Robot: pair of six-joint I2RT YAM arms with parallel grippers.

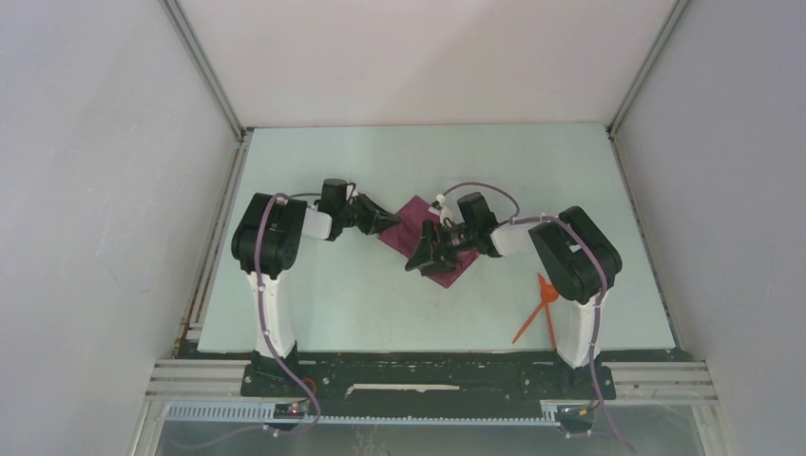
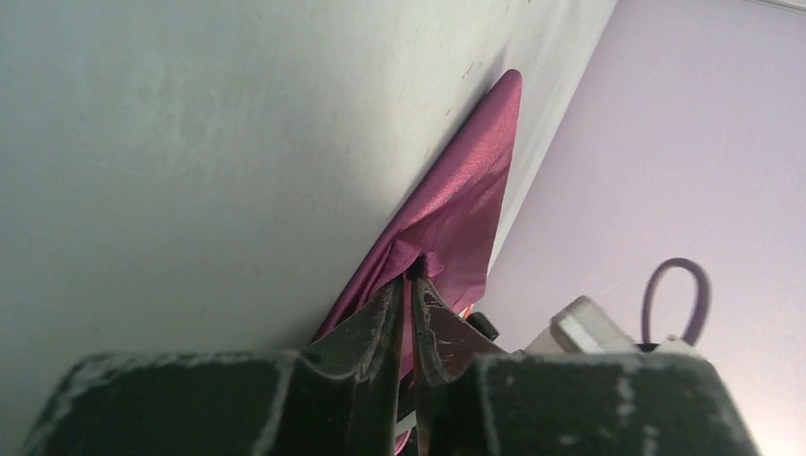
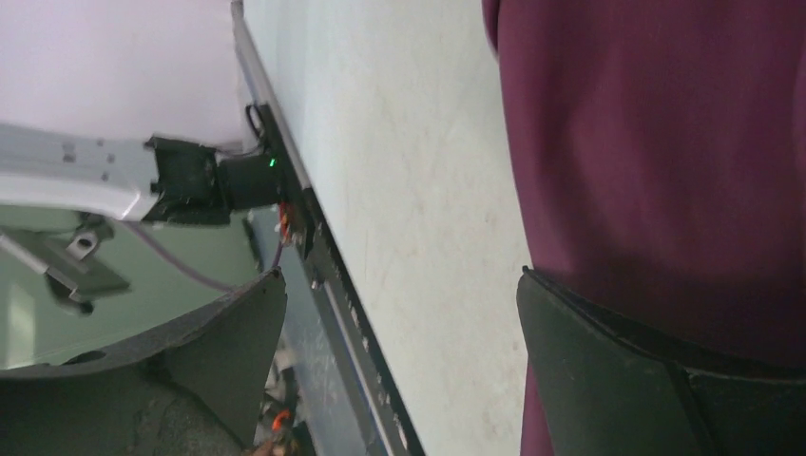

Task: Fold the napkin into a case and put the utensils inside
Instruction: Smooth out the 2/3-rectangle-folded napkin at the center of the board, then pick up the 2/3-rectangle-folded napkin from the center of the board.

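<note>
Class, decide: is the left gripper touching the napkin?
Touching. The left wrist view shows the left gripper closed on a puckered corner of the napkin.

A robotics lab cell is suggested: plain white panels (image 1: 95, 190) in aluminium rails (image 1: 204, 66) are set around the pale desk (image 1: 314, 313) under the left end effector (image 1: 392, 223).

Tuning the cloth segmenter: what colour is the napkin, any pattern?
Plain plum-purple napkin, no pattern; it shows best in the right wrist view.
</note>
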